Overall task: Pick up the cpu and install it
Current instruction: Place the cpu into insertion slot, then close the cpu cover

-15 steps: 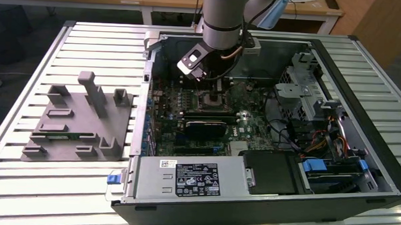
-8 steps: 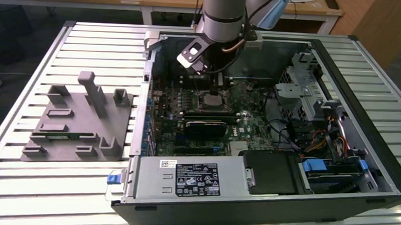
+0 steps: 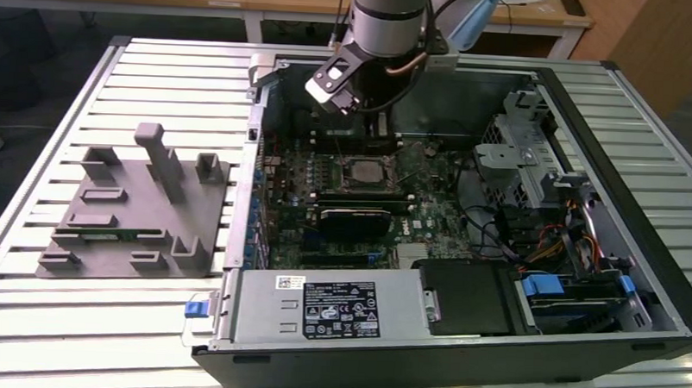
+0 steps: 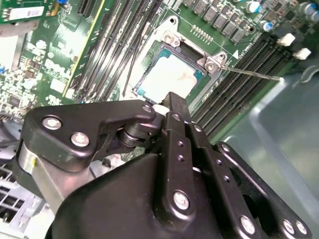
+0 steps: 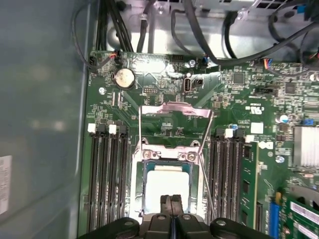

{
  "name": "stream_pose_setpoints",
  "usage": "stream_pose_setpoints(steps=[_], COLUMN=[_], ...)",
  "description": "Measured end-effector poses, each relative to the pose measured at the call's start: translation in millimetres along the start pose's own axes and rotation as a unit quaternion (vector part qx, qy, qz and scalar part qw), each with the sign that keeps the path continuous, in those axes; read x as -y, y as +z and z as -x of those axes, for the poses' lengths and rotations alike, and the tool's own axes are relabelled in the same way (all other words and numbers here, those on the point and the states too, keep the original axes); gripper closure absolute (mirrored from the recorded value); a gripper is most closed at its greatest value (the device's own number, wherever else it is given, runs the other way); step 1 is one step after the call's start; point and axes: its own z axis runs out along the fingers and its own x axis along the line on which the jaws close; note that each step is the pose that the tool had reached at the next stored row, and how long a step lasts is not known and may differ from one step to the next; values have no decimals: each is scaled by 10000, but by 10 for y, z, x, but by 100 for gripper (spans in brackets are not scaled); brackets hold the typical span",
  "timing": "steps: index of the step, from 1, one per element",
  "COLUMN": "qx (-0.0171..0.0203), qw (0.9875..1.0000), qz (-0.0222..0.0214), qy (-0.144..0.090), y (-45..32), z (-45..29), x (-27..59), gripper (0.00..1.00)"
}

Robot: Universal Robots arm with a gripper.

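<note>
Silvery cpu (image 5: 167, 185) lies flat in the socket (image 5: 136, 174). The gripper (image 5: 172, 203) hovers right above its edge opposite the raised load plate (image 5: 174, 110), fingers pinched together, empty.

The cpu (image 5: 167, 185) lies, seemingly seated, in the open socket (image 5: 167, 155), the gripper (image 5: 172, 201) tips pressed together over its edge.

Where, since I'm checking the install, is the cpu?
In both wrist views the cpu lies in the socket, between memory slots, by the gripper.

Arm (image 3: 387, 19) near vertical, end effector (image 5: 172, 200) fingertips together.
</note>
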Motion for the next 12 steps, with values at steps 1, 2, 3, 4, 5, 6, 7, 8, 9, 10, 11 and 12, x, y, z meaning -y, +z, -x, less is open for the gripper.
stream_pose_setpoints(steps=[1, 2, 3, 4, 5, 6, 7, 8, 9, 10, 11, 12], qx=[0, 1, 0, 0, 1, 0, 1, 0, -1, 0, 0, 0], qw=[10000, 10000, 10000, 10000, 10000, 10000, 10000, 10000, 10000, 10000, 10000, 10000], qz=[0, 0, 0, 0, 0, 0, 0, 0, 1, 0, 0, 0], qy=[0, 0, 0, 0, 0, 0, 0, 0, 0, 0, 0, 0], y=[-28, -57, -87, -116, -141, -162, -172, -173, -173, -188, -201, -202], z=[0, 1, 1, 2, 3, 3, 3, 3, 3, 3, 3, 3], x=[-1, -2, -3, -4, -4, -5, -5, -6, -6, -6, -6, -7], gripper=[89, 89, 89, 89, 89, 89, 89, 89, 89, 89, 89, 89])
